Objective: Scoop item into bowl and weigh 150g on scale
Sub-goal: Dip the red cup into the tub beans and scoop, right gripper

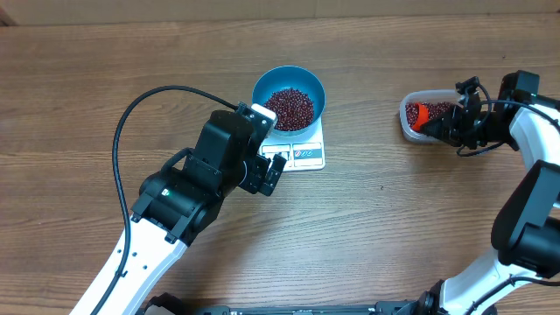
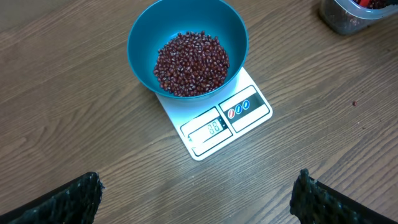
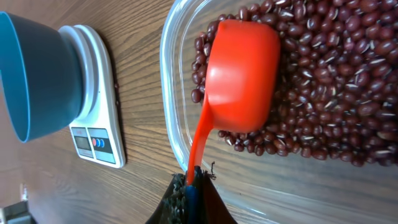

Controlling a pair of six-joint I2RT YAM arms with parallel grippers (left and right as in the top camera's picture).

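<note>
The blue bowl stands on the white scale, holding a heap of dark red beans. In the left wrist view the bowl, the beans and the scale lie ahead of my left gripper, which is open over bare wood. My right gripper is shut on the handle of an orange scoop, which lies bottom up on the beans in a clear tub. In the overhead view that gripper is at the tub, far right.
The left arm's black body sits just left of the scale, its cable arcing back over the table. The right arm runs down the right edge. A stray bean lies on the wood right of the scale.
</note>
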